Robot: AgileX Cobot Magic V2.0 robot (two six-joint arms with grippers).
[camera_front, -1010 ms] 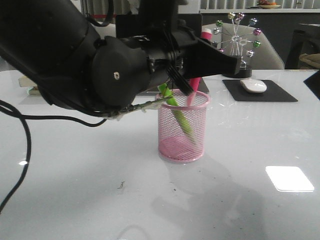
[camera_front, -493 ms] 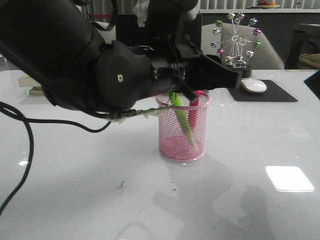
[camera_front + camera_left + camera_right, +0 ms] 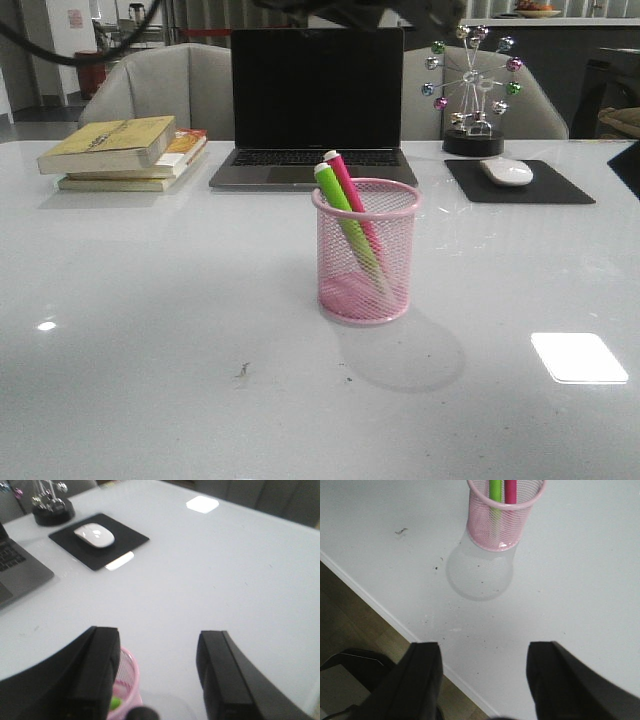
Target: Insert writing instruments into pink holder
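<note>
Both markers — one lime green marker [image 3: 345,222], one pink marker [image 3: 352,198] — stand leaning toward eleven o'clock inside the single pink holder [image 3: 366,255] at table centre, so insertion looks finished; next is probably only retreat. The left gripper [image 3: 159,672] and right gripper [image 3: 484,677] — jaws spread, holding nothing.

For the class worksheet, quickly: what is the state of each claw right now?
Left claw: open, holding nothing, above the pink holder.
Right claw: open, holding nothing, off the table edge.
</note>
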